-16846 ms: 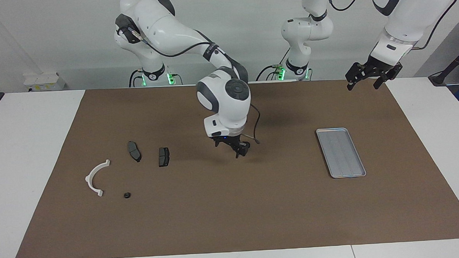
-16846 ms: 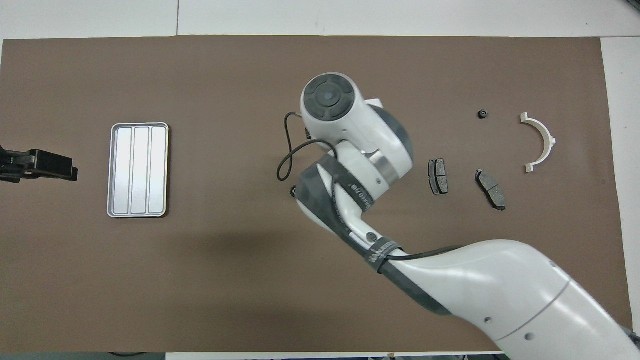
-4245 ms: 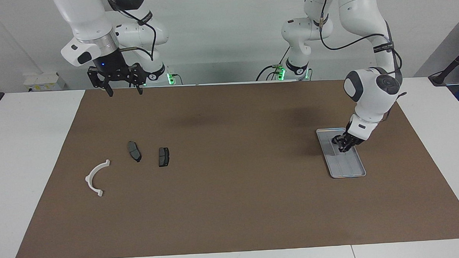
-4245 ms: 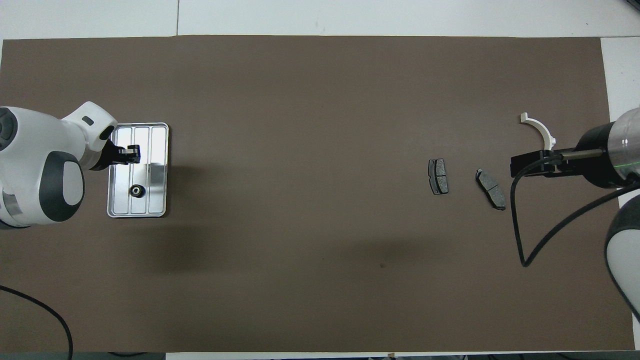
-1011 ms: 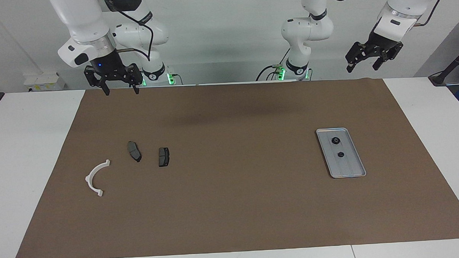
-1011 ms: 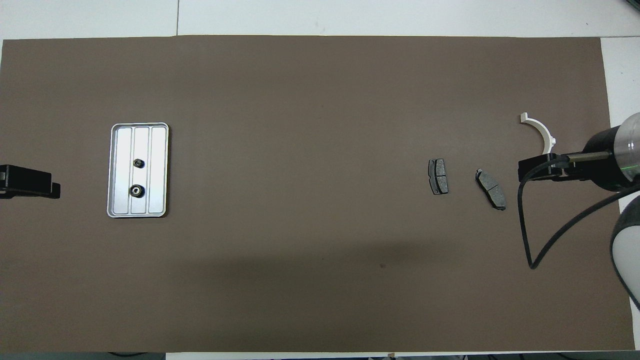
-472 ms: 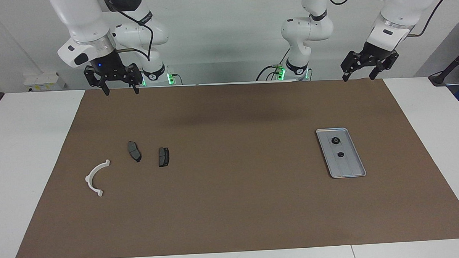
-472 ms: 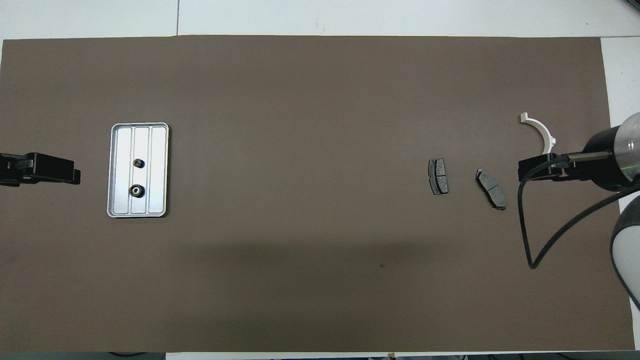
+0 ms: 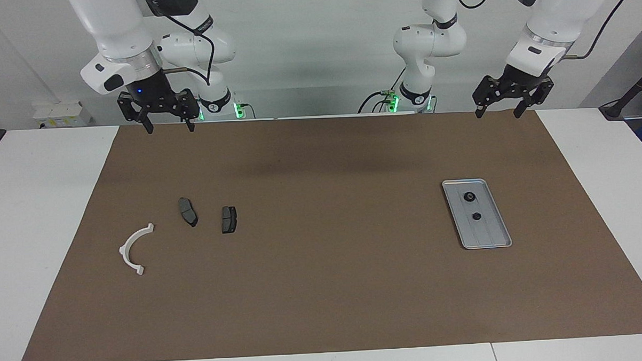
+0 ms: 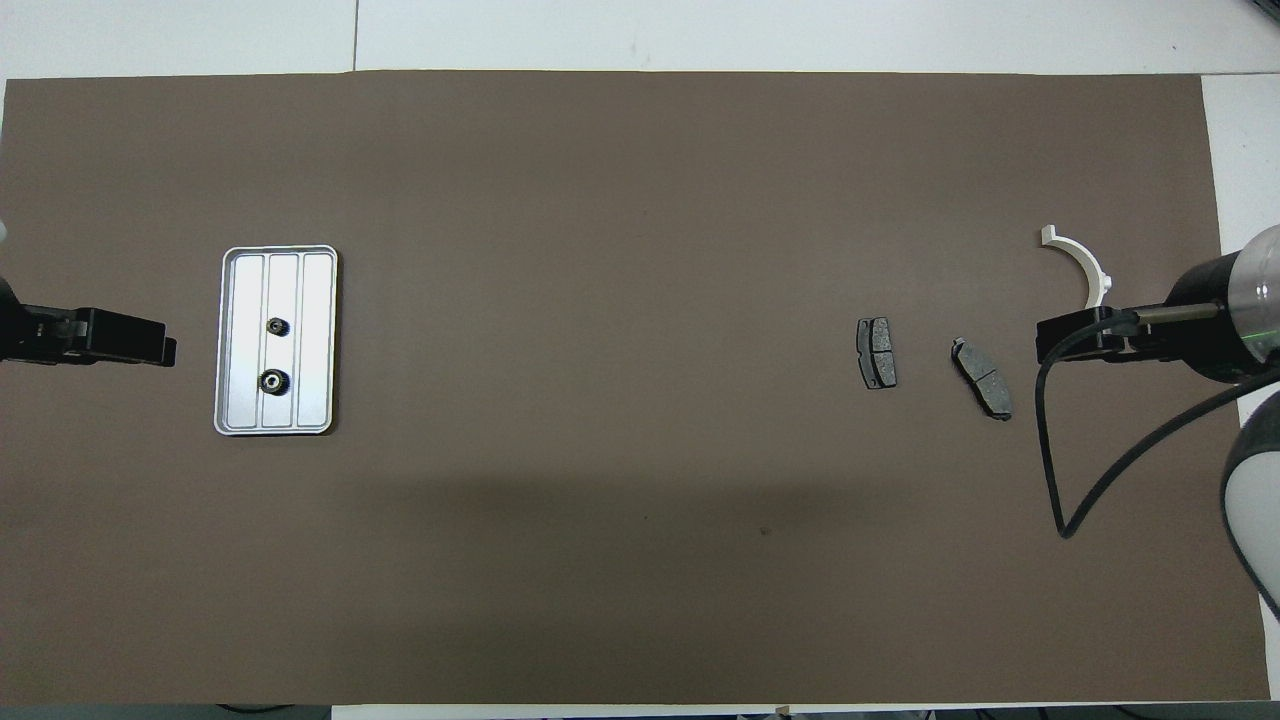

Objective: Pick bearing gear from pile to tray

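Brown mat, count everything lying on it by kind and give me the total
Tray: 1
Black round gears in the tray: 2
Dark grey brake pads: 2
White half-ring bracket: 1
Total: 6

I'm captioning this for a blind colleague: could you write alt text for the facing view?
Two small black gears lie in a silver tray toward the left arm's end of a brown mat. At the right arm's end lie two brake pads and a white bracket. The left gripper and right gripper hang open, empty, above the mat's two ends.
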